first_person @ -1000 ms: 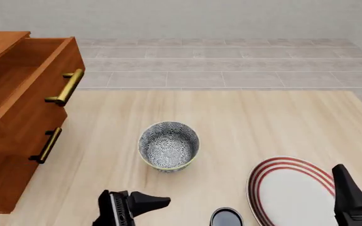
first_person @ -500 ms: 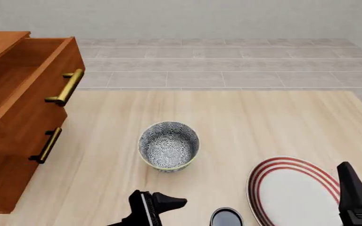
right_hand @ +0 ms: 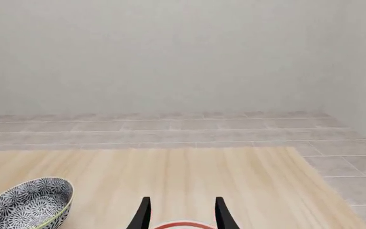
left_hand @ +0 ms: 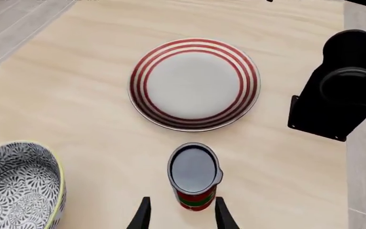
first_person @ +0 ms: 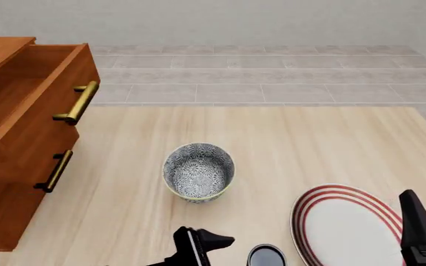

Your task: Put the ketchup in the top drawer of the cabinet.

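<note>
Standing upright near the bottom centre of the left wrist frame, the ketchup (left_hand: 194,176) sits just ahead of the left gripper (left_hand: 181,217), whose fingers are spread a little wider than the can and hold nothing. It looks like a small rigid tin, probably light, with smooth, likely slippery sides, so the best hold is across the red body below the dark top, squarely so it does not tip. In the front view only the can's top (first_person: 265,256) shows at the bottom edge, beside the left gripper (first_person: 198,252). The right gripper (right_hand: 180,214) is open and empty at the bottom of its own frame. The drawer (first_person: 31,100) stands open at upper left; its inside is partly cut off by the frame edge.
</note>
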Controlling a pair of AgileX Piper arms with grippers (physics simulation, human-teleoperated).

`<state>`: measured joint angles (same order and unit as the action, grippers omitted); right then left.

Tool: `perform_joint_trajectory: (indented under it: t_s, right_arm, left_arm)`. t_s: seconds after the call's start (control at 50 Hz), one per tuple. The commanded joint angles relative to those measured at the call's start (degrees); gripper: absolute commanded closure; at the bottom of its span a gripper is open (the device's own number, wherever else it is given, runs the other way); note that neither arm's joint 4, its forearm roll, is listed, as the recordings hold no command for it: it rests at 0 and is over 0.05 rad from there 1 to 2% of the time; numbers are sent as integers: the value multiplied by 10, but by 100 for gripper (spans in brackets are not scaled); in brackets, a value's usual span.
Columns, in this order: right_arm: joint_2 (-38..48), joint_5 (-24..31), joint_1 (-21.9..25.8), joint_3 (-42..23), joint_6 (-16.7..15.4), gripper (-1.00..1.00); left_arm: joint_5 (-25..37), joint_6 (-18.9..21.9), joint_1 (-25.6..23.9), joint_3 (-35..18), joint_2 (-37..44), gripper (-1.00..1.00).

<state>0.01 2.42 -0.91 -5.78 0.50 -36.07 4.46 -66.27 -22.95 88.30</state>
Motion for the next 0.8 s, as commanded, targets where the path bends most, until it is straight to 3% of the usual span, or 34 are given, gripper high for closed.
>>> perform_joint_trajectory:
  t_s: [0.02,0.52,0.6,0.66,0.72,0.8]
  right_arm:
    - [0,4,-6,-3,-2,-100]
    - [0,10,-28,-12,0,-100]
    - [0,13,-29,-16,0,-100]
    - [0,15,-29,-18,0,-100]
    - [0,17,-25,-15,-32,-100]
    - [0,17,-24,-17,-22,-100]
  left_arm:
    - [-14,1,-10,-14,30,-100]
    - [-49,5,-16,-37,117,-100]
    - [-66,37,-1,-32,131,-100]
    - [-66,31,-1,-36,137,-100]
    - [-69,30,-4,-39,144,-100]
    - [-73,31,-1,-41,152,-100]
